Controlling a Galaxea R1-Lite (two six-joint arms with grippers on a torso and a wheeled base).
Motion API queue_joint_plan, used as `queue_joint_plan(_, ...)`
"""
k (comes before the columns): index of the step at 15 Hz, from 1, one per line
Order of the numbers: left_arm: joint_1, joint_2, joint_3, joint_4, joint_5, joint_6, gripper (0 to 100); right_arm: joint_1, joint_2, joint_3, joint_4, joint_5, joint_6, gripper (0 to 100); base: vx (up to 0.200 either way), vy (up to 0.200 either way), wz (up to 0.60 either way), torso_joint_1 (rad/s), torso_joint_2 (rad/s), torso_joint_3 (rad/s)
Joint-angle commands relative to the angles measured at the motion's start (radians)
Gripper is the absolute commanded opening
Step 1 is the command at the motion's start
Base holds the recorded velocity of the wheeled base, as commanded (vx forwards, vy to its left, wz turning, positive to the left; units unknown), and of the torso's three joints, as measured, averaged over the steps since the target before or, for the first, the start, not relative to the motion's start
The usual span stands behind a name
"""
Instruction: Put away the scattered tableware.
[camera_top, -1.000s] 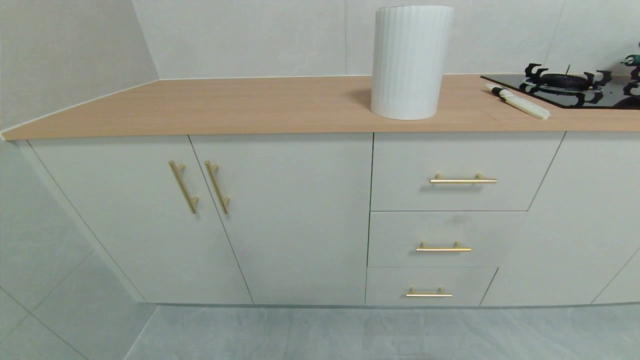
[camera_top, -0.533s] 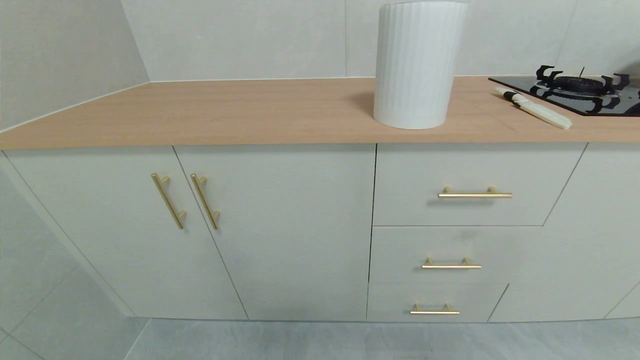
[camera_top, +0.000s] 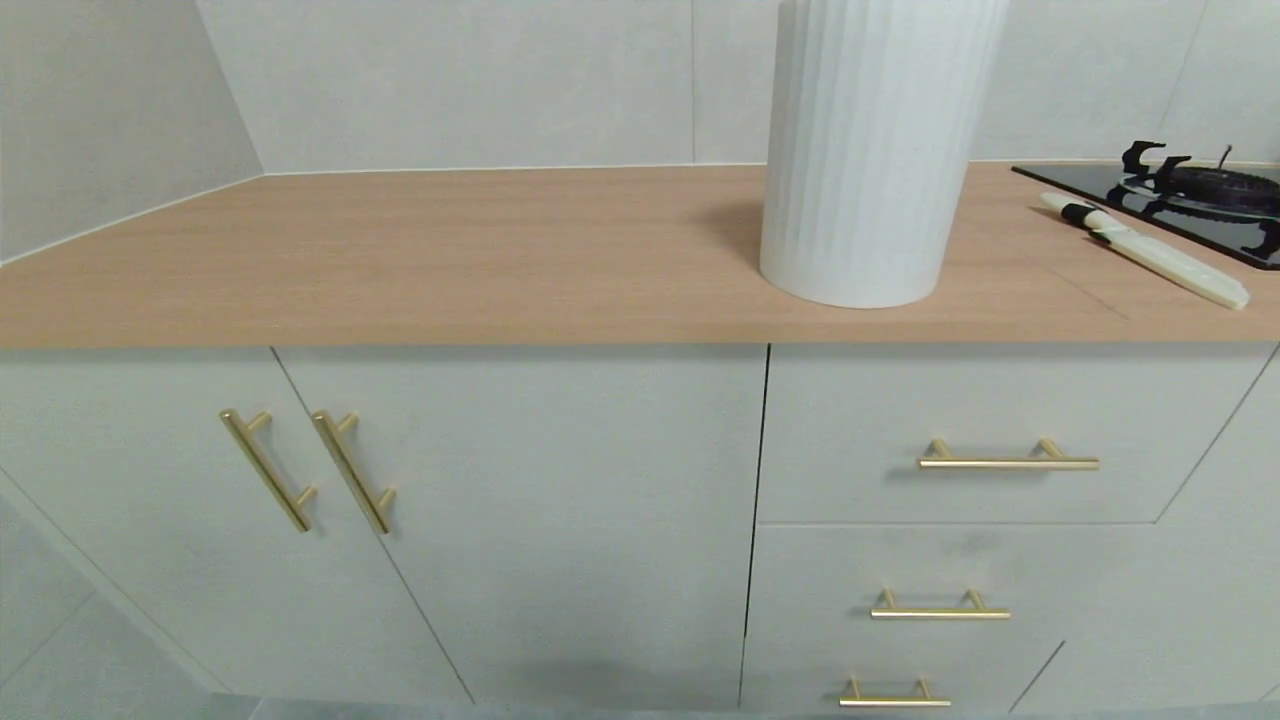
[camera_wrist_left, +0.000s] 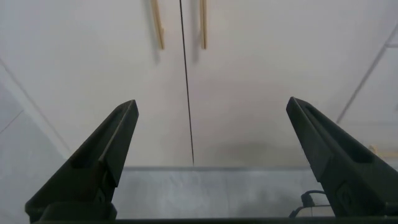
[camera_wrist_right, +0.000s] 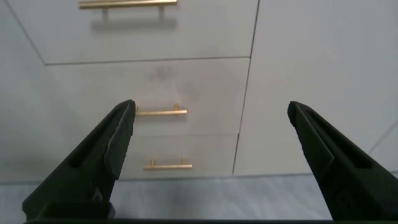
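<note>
On the wooden countertop (camera_top: 450, 250) stands a tall white ribbed container (camera_top: 870, 150). To its right lies a pale knife-like utensil (camera_top: 1145, 250) with a black band near one end, beside the hob. My left gripper (camera_wrist_left: 211, 106) is open and empty, low down in front of the double cabinet doors (camera_wrist_left: 186, 93). The right gripper (camera_wrist_right: 210, 107) is also open and empty, facing the stack of drawers (camera_wrist_right: 155, 87).
A black gas hob (camera_top: 1200, 195) sits at the counter's far right. Below the counter are two doors with upright brass handles (camera_top: 268, 485) and three drawers with brass bar handles (camera_top: 1008, 462). Tiled walls close the back and left. The counter's left half is bare.
The whole head view has shifted: the counter and cabinets now look larger and lower in the picture, so the camera has come closer. Nothing on the counter has moved.
</note>
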Motion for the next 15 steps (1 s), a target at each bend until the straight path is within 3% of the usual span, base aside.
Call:
queue_joint_plan(1, 0.001, 0.0, 0.0, 0.0, 0.0, 0.0, 100, 0.0, 0.002, 0.0, 0.0, -0.003, 0.0, 100, 0.2, 0.0, 0.0, 0.002, 0.0, 0.007)
queue_joint_plan(5, 0.001, 0.0, 0.0, 0.0, 0.0, -0.001, 100, 0.0, 0.002, 0.0, -0.002, -0.003, -0.003, 100, 0.05, 0.0, 0.0, 0.002, 0.0, -0.001)
queue_joint_plan(8, 0.0, 0.0, 0.0, 0.0, 0.0, -0.001, 100, 0.0, 0.002, 0.0, -0.002, -0.003, -0.003, 100, 0.0, 0.0, -0.6, 0.007, 0.0, 0.002)
queue_joint_plan(15, 0.0, 0.0, 0.0, 0.0, 0.0, -0.001, 100, 0.0, 0.002, 0.0, 0.0, -0.003, -0.003, 100, 0.0, 0.0, 0.0, 0.0, 0.0, 0.0)
